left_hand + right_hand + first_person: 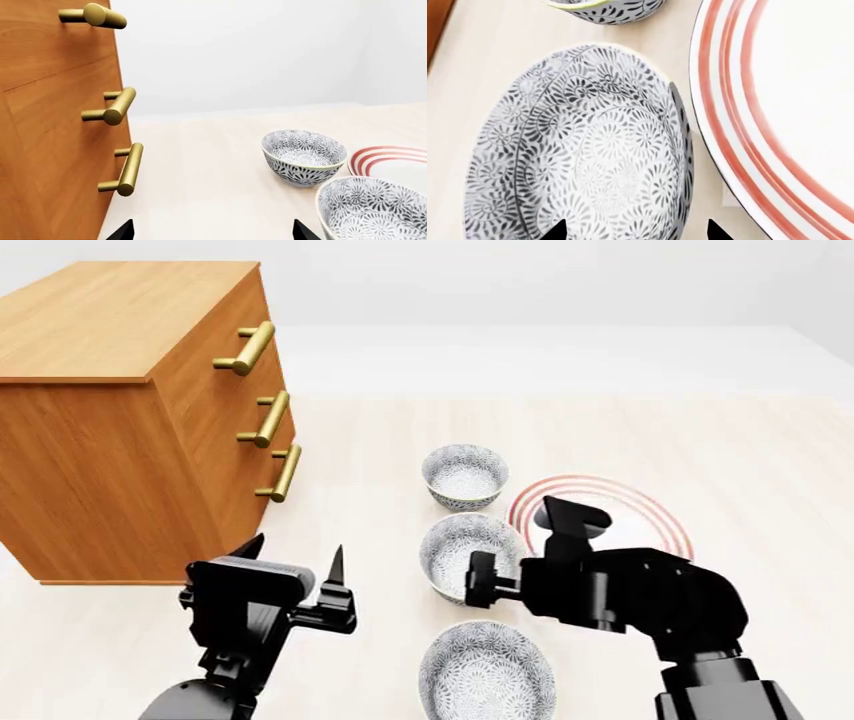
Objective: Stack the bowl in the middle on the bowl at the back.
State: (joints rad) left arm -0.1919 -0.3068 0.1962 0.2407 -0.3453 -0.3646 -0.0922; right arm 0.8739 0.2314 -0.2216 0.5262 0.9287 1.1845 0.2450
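Three patterned bowls stand in a row on the floor. The bowl at the back (465,476) is the farthest one, and the left wrist view shows it too (303,157). The bowl in the middle (462,548) fills the right wrist view (580,150). My right gripper (634,231) hangs open just above it, its jaws straddling the rim on the plate side, one tip over the inside and one outside. My left gripper (296,558) is open and holds nothing, beside the dresser and left of the bowls.
A wooden dresser (120,420) with brass handles (271,418) stands at the left. A white plate with red rings (627,510) lies right of the middle bowl, close to it. A third patterned bowl (487,675) sits nearest to me.
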